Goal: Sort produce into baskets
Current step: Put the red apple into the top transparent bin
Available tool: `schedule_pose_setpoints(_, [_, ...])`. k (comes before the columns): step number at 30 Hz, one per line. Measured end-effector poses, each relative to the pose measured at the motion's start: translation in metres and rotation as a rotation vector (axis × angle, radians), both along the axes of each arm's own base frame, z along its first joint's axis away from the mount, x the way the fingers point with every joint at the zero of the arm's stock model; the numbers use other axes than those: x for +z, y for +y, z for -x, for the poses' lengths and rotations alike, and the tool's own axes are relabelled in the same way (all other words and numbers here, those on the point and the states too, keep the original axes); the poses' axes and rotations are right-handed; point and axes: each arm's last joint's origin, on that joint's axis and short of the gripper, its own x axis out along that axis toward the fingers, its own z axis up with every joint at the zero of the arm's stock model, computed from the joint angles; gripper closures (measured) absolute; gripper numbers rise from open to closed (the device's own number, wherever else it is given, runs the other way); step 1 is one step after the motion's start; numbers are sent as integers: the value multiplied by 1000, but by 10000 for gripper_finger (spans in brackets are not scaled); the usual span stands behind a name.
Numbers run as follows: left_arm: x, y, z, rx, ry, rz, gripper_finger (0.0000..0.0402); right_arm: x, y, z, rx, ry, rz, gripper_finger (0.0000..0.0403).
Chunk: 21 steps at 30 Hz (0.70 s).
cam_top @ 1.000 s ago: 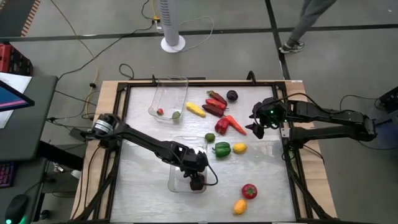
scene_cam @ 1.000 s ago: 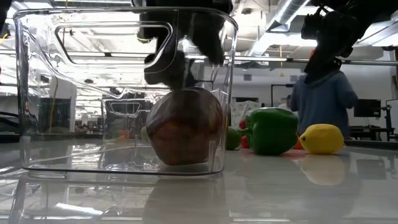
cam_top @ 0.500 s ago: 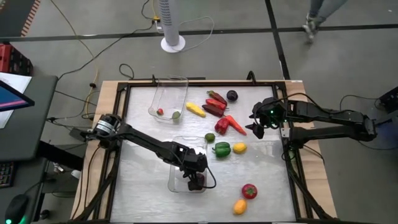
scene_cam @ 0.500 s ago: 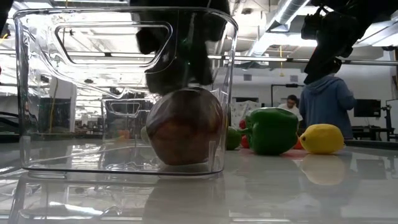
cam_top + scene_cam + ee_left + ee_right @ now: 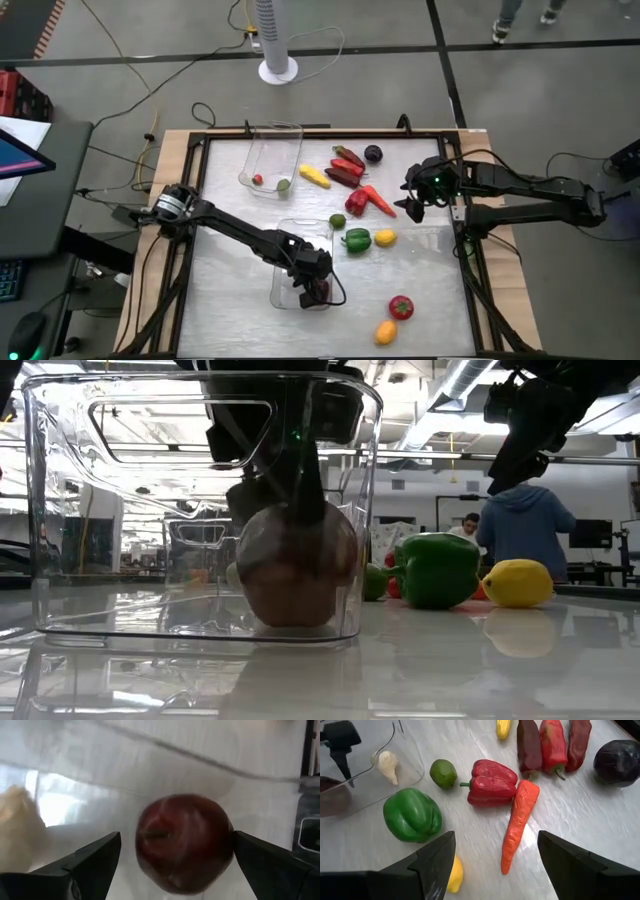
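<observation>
My left gripper (image 5: 312,288) is open inside the near clear basket (image 5: 284,296). Its fingers stand on either side of a dark red apple (image 5: 182,842), which rests on the basket floor (image 5: 295,575). A pale piece (image 5: 17,830) lies beside the apple. My right gripper (image 5: 414,203) is open and empty above the table's right side, over the carrot (image 5: 520,822), red bell pepper (image 5: 492,782) and green pepper (image 5: 412,815). The far clear basket (image 5: 283,133) holds a small red piece and a small green piece. My left gripper comes at the apple from above with open fingers. One fingertip (image 5: 245,845) lies right at the apple's side (image 5: 226,840); whether it touches, I cannot tell. The other finger (image 5: 107,847) stands apart from the apple.
Loose on the table are a yellow piece (image 5: 314,176), long red peppers (image 5: 346,165), a dark plum (image 5: 373,153), a lime (image 5: 338,221), a lemon (image 5: 385,238), a tomato (image 5: 401,307) and a second lemon (image 5: 385,331). People stand in the room behind the table.
My left gripper has gone down inside the near basket toward the apple, still open. The apple has stayed where it was.
</observation>
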Motion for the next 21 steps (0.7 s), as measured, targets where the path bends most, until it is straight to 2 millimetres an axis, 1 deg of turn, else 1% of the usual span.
schedule_pose_setpoints(2, [-4, 0, -2, 6, 16, 39, 37, 0, 0, 0, -4, -2, -3, 92])
schedule_pose_setpoints(4, [-10, 1, -1, 9, 51, 37, 47, 0, 0, 0, -5, -2, -4, 92])
schedule_pose_setpoints(6, [-12, 1, -1, 11, 54, 35, 68, 0, 0, 0, -6, -4, -3, 92])
schedule_pose_setpoints(10, [-11, 2, 0, 11, 69, 58, 125, 0, -1, 0, -7, -5, -2, 92])
schedule_pose_setpoints(11, [-11, 2, 0, 18, 79, 65, 134, 0, -1, 0, -7, -6, -2, 92])
schedule_pose_setpoints(16, [-8, 5, 0, 41, 88, 98, 134, 0, -1, -1, -7, -8, -2, 92])
schedule_pose_setpoints(18, [0, 8, 0, 42, 89, 111, 134, 0, -1, -1, -7, -8, -2, 92])
schedule_pose_setpoints(21, [27, 17, 2, 40, 54, 121, 132, 0, -1, -1, -7, -8, -2, 92])
